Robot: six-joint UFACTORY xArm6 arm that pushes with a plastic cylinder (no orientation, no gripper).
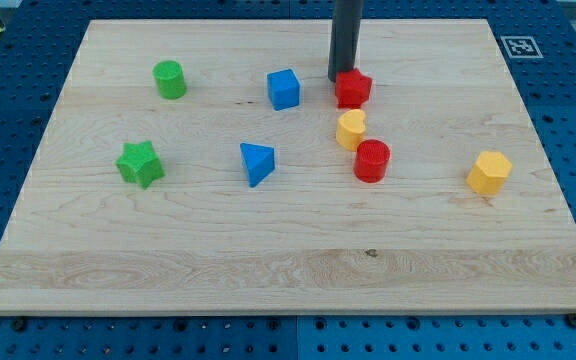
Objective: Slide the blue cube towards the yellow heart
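The blue cube sits on the wooden board in the upper middle of the view. The yellow heart lies lower and to the right of it, just above a red cylinder. My tip is the lower end of the dark rod coming down from the view's top. It stands to the right of the blue cube, with a gap between them, and touches or nearly touches the left side of a red star-shaped block.
A green cylinder is at the upper left, a green star at the left, a blue triangle in the middle, a yellow hexagon at the right. The board lies on a blue perforated table.
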